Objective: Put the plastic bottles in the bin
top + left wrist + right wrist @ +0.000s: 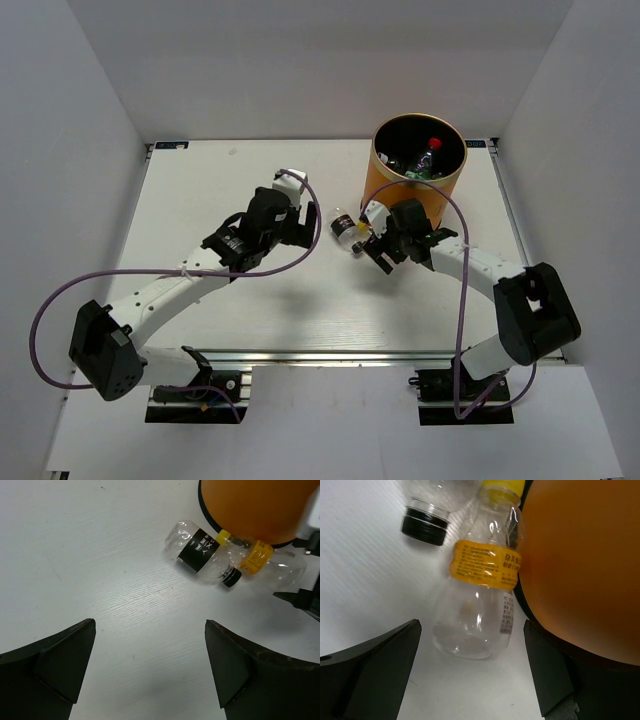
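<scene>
The left gripper [149, 625] and right gripper [471, 630] stand spread and empty, and since the yellow-label bottle [480, 580] lies touching the bin [580, 565], a closing right finger may hit the bin and roll the bottle away.

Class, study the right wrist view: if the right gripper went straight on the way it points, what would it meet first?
Most likely the yellow-labelled bottle, lying against the bin, dead ahead of the open right gripper; depth is unclear.
</scene>
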You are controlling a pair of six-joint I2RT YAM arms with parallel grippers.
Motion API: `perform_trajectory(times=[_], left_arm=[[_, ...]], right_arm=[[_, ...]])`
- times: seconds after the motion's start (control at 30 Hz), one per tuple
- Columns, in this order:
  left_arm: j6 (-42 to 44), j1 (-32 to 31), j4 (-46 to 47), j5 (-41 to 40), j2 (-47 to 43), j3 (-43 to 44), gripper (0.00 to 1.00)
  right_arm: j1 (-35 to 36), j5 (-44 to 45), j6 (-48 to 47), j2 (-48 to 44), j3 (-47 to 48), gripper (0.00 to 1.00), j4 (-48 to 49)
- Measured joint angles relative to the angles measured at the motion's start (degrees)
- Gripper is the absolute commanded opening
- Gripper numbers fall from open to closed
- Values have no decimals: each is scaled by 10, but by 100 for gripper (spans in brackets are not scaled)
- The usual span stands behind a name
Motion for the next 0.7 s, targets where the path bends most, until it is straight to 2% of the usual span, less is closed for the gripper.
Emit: perform_trajectory(times=[0.1, 0.33, 0.43, 0.47, 0.53, 0.7], left_arm=[[-4, 0, 10, 16, 0, -3, 100], [-28, 0, 30, 45, 3, -10, 100], [-60, 0, 36, 45, 18, -10, 100], [-73, 0, 35, 44, 29, -8, 100], [-111, 1, 26, 40, 68, 1, 100], [-186, 3, 2, 39, 150, 24, 100]], right_arm=[[4, 31, 2, 27, 5, 89, 6], [6, 49, 0, 59, 8, 75, 7], [7, 44, -4, 62, 10, 62, 6], [7, 40, -4, 62, 10, 52, 5], [7, 27, -7, 62, 10, 39, 3], [7, -11, -16, 35, 10, 31, -37]])
